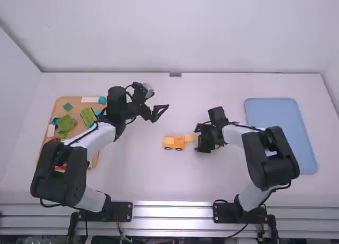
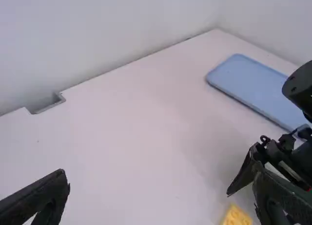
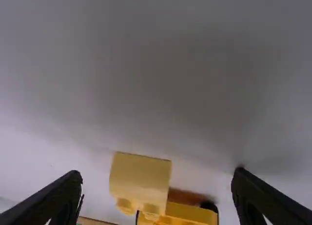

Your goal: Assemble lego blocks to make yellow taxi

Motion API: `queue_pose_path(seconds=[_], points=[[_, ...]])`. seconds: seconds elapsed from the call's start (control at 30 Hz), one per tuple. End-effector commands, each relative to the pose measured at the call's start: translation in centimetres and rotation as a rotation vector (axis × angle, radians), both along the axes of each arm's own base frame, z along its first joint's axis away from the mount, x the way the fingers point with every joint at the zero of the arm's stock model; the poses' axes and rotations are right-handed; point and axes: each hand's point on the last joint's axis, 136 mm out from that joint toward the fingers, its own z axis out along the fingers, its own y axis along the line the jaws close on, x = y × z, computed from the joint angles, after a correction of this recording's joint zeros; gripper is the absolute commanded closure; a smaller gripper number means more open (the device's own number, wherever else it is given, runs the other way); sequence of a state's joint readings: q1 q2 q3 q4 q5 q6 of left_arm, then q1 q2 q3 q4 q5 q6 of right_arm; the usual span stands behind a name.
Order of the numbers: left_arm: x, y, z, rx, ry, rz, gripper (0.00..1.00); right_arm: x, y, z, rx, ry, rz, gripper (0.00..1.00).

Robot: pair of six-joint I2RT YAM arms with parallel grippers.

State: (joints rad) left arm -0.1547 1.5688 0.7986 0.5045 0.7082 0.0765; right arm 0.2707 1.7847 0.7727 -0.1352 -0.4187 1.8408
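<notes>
From where I stand, the nearest piece on the white bench (image 1: 159, 186) is the half-built yellow taxi (image 1: 175, 143), a low run of plastic bricks on small dark wheels, wheels down so more can be pressed on top. Just to its right is a plain yellow studded block (image 3: 140, 178), seemingly tipped on its side, its studs turned toward the taxi; whether the two touch, I can't tell. The right end effector (image 3: 157, 186) is poised low over that block, fingers spread wide on either side and gripping nothing, placed, I'd say, to pinch it and set it upright on the body. A little beyond the taxi and to its left hangs the left end effector (image 1: 162, 114), also unclosed and empty, probably kept back to leave its partner room, yet close enough to steady the body if pressing makes it roll. Well off to the taxi's left, the tan tray (image 1: 79, 104) keeps the spare parts together, chunky green blocks (image 1: 88, 116) among them. Well to the right, reaching farther back than the taxi, lies the flat blue tray (image 1: 275, 127), perhaps meant for the finished car.
</notes>
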Motion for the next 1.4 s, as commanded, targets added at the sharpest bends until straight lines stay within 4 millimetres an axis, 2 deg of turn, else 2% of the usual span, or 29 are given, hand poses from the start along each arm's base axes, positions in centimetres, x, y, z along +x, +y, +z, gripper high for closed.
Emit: queue_pose_path(seconds=[0.0, 0.07, 0.23, 0.4, 0.43, 0.5, 0.57, 0.6, 0.67, 0.7, 0.73, 0.77, 0.8, 0.83, 0.87, 0.9, 0.97, 1.07, 1.13, 1.23, 1.27, 1.37], points=[[0.2, -0.2, 0.7, 0.002, -0.024, -0.009, 0.01, -0.5, -0.3, -0.1, 0.027, 0.007, 0.045, 0.21], [0.2, -0.2, 0.7, 0.003, -0.023, -0.009, 0.01, 0.0, -0.8, 0.9, 0.029, -0.008, 0.06, 0.26], [0.4, 0.1, 0.4, 0.011, -0.014, 0.01, 0.01, 1.1, -2.0, 3.6, 0.0, -0.039, 0.094, 0.27], [1.0, 1.2, -1.0, 0.055, 0.031, 0.095, 0.01, 2.5, -3.6, 7.9, -0.048, -0.121, 0.148, 0.28], [0.9, 1.3, -1.1, 0.056, 0.039, 0.093, 0.01, 3.2, -3.8, 9.3, -0.063, -0.169, 0.18, 0.28], [0.8, 1.2, -1.3, 0.053, 0.048, 0.084, 0.01, 4.0, -3.7, 10.8, -0.071, -0.236, 0.227, 0.27], [0.8, 1.6, -1.5, 0.055, 0.061, 0.094, 0.01, 5.4, -3.0, 14.2, -0.08, -0.407, 0.365, 0.25], [0.8, 1.6, -1.5, 0.055, 0.063, 0.093, 0.01, 5.5, -2.9, 14.5, -0.079, -0.42, 0.376, 0.25], [-0.2, 0.8, -1.7, 0.082, 0.032, 0.002, 0.01, 6.3, -2.0, 17.6, -0.092, -0.611, 0.568, 0.23], [-1.6, -0.3, -1.7, 0.095, -0.007, -0.112, 0.01, 6.6, -1.4, 19.2, -0.123, -0.747, 0.724, 0.19], [-1.8, -0.4, -1.8, 0.096, -0.011, -0.126, 0.01, 6.6, -1.3, 19.5, -0.135, -0.783, 0.766, 0.18], [-3.4, -1.4, -1.7, 0.105, -0.058, -0.242, 0.01, 6.7, -0.9, 20.4, -0.188, -0.911, 0.932, 0.1], [-3.8, -1.6, -1.8, 0.108, -0.07, -0.268, 0.01, 6.7, -0.7, 20.7, -0.203, -0.95, 0.986, 0.08], [-5.1, -2.1, -1.8, 0.114, -0.111, -0.355, 0.01, 6.6, -0.2, 21.3, -0.258, -1.084, 1.169, 0.01], [-6.5, -2.6, -2.0, 0.119, -0.159, -0.446, 0.01, 5.9, 0.5, 21.8, -0.317, -1.247, 1.413, 0.02], [-7.4, -2.7, -2.1, 0.122, -0.186, -0.497, 0.01, 5.3, 0.7, 21.5, -0.372, -1.338, 1.595, 0.02], [-8.8, -2.9, -2.6, 0.132, -0.228, -0.569, 0.01, 5.1, 0.4, 20.7, -0.492, -1.422, 1.843, 0.02], [-10.5, -3.1, -4.0, 0.183, -0.263, -0.648, 0.01, 5.4, -1.7, 18.6, -0.693, -1.351, 2.16, 0.02], [-11.0, -3.4, -5.1, 0.22, -0.271, -0.678, 0.01, 5.5, -1.9, 18.2, -0.742, -1.341, 2.239, 0.02], [-10.8, -4.6, -7.4, 0.267, -0.264, -0.706, 0.01, 5.3, -0.1, 18.3, -0.744, -1.427, 2.301, 0.02], [-10.8, -4.6, -7.5, 0.268, -0.265, -0.706, 0.01, 5.2, -0.1, 18.3, -0.745, -1.43, 2.31, 0.02], [-9.2, -5.3, -9.2, 0.312, -0.267, -0.671, 0.01, 3.8, 1.0, 17.8, -0.658, -1.547, 2.352, 0.02]])
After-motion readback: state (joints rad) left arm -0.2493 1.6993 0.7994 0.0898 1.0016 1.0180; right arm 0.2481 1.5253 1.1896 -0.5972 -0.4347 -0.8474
